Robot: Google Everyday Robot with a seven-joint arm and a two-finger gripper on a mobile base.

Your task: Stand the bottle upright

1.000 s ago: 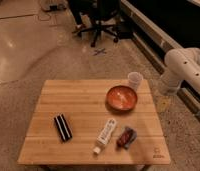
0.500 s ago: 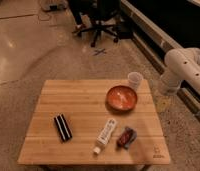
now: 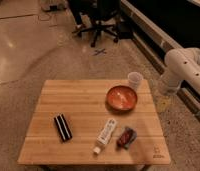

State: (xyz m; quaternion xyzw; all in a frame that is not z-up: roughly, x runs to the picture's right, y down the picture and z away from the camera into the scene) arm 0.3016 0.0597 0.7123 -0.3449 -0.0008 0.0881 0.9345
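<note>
While my gripper (image 3: 168,89) hangs off the table's (image 3: 78,100) right side near the cup (image 3: 135,80), open or closed I cannot tell, the bottle (image 3: 106,135) lies flat near the front edge, cap pointing front-left. I'd grasp it across its body, clear of the packet (image 3: 126,137) just beside it, then tip it up. Bare room lies between bottle and box (image 3: 63,127).

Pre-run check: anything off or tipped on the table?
The bottle lies on its side near the front edge, cap toward the front, beside the red packet. The cup and bowl sit upright; nothing spilled. The gripper is in view at the end of the arm, right of the table.
</note>
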